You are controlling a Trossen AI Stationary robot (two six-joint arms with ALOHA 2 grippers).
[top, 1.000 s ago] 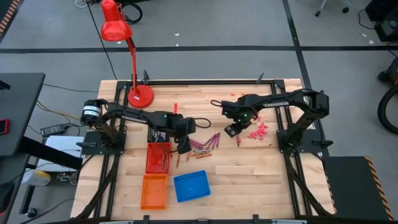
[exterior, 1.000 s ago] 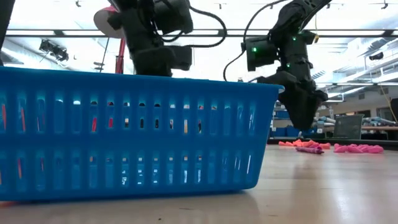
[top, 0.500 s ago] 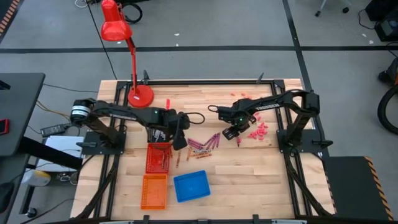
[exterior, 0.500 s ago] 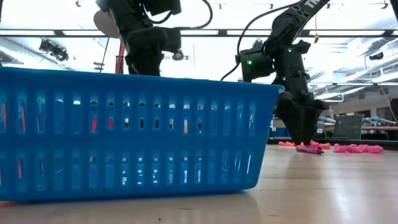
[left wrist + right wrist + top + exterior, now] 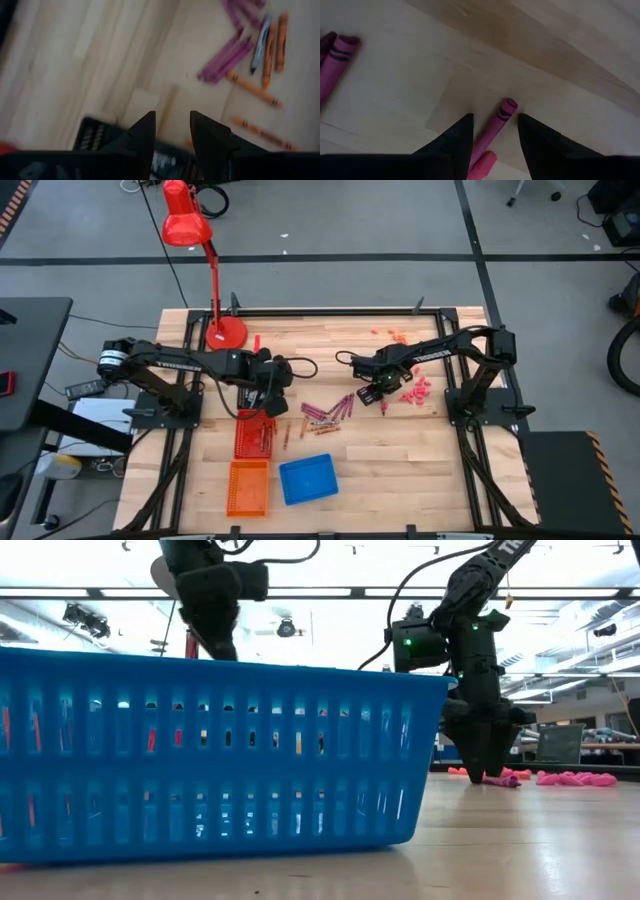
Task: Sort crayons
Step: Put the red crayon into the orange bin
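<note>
Right hand low over one magenta crayon, left hand over red basket rim.

My right hand (image 5: 492, 132) is open, nothing gripped, fingers either side of a lone magenta crayon (image 5: 494, 128) lying flat on the table (image 5: 400, 450), apart from the main crayon pile (image 5: 328, 413) mid-table. Risk, I judge: the crayon sits slanted between my fingers, so closing could roll or kick it out, or pinch the pink bit (image 5: 481, 166) touching its near end. My left hand (image 5: 171, 131) is parted and empty, above the red basket (image 5: 254, 433) edge; it could bump the rim if it drops. Pile is thin paper-wrapped sticks: magenta, orange-brown, one grey. Some sticks already lie in the red basket.
</note>
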